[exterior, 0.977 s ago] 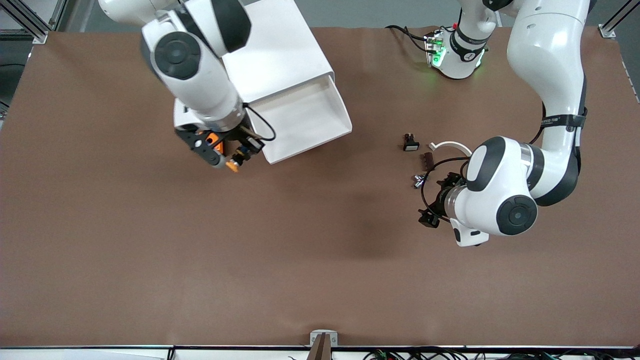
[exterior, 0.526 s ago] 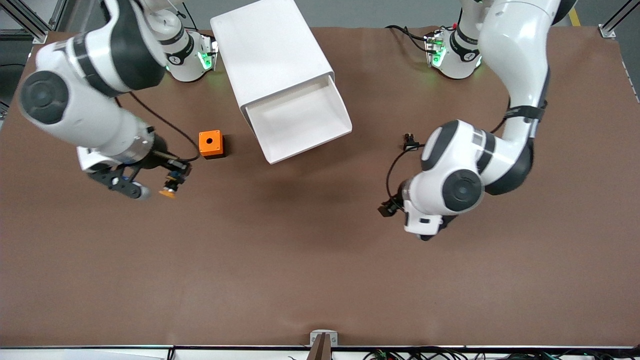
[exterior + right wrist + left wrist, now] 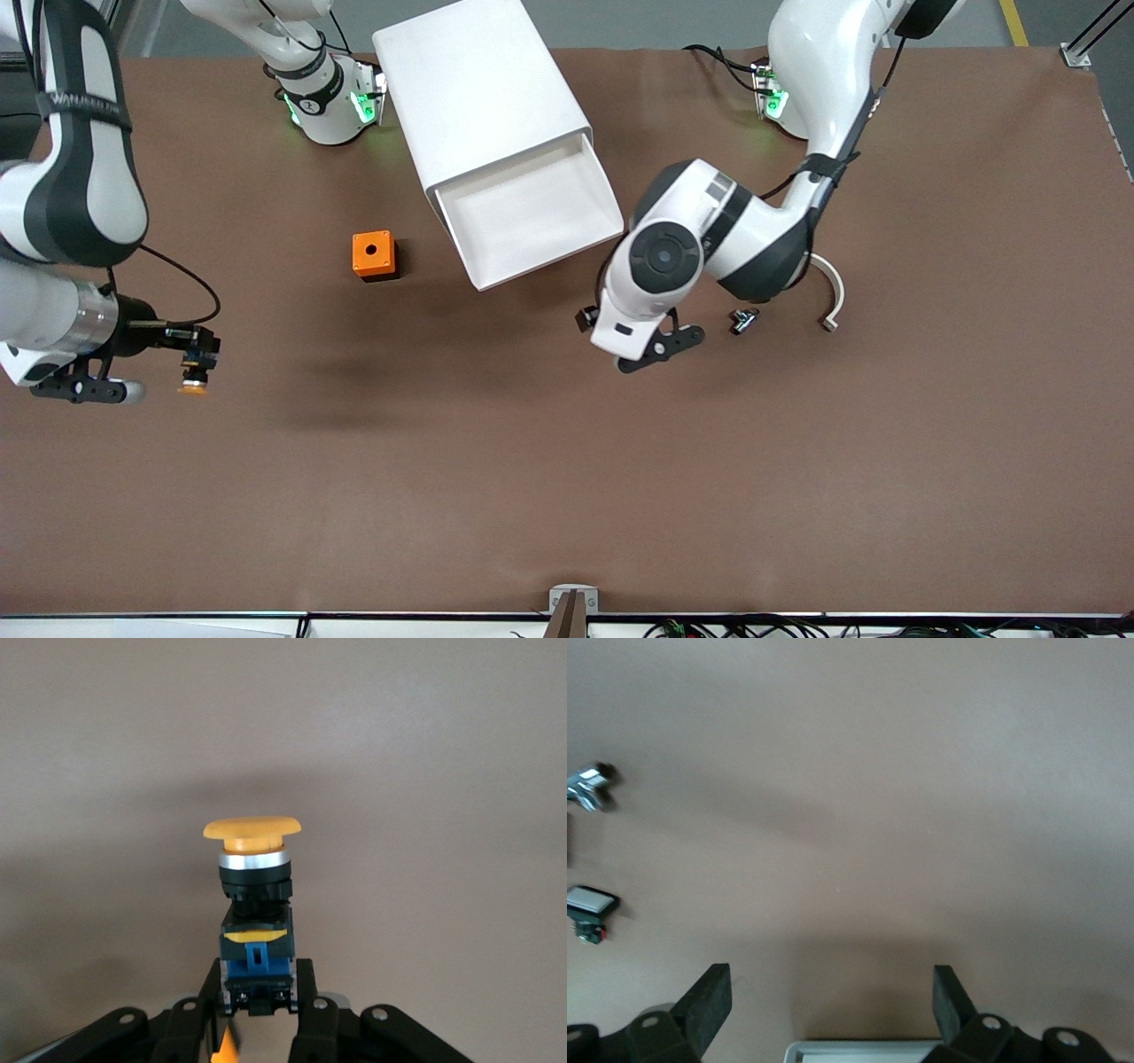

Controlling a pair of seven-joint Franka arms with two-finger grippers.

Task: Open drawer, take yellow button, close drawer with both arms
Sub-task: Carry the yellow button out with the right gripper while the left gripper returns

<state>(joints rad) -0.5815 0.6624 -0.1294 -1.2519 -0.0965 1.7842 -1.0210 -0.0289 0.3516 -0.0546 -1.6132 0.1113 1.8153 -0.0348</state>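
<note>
The button [image 3: 253,904] is clamped by its blue base between the fingers of the right claw [image 3: 193,365], held over bare bench [image 3: 567,496] at the right arm's end (its yellow cap points away from the wrist). The drawer [image 3: 532,215] is pulled out of the cabinet [image 3: 478,89], with an orange cube [image 3: 373,255] on the bench beside it. The left claw [image 3: 831,1005] is spread wide and empty over the bench just in front of the drawer, near a small metal part [image 3: 742,320] and a white curved piece [image 3: 831,297].

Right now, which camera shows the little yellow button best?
The right wrist view: the button stands in the middle of it, gripped by the right claw. The front view shows only a tiny orange speck; the left wrist view misses it.
</note>
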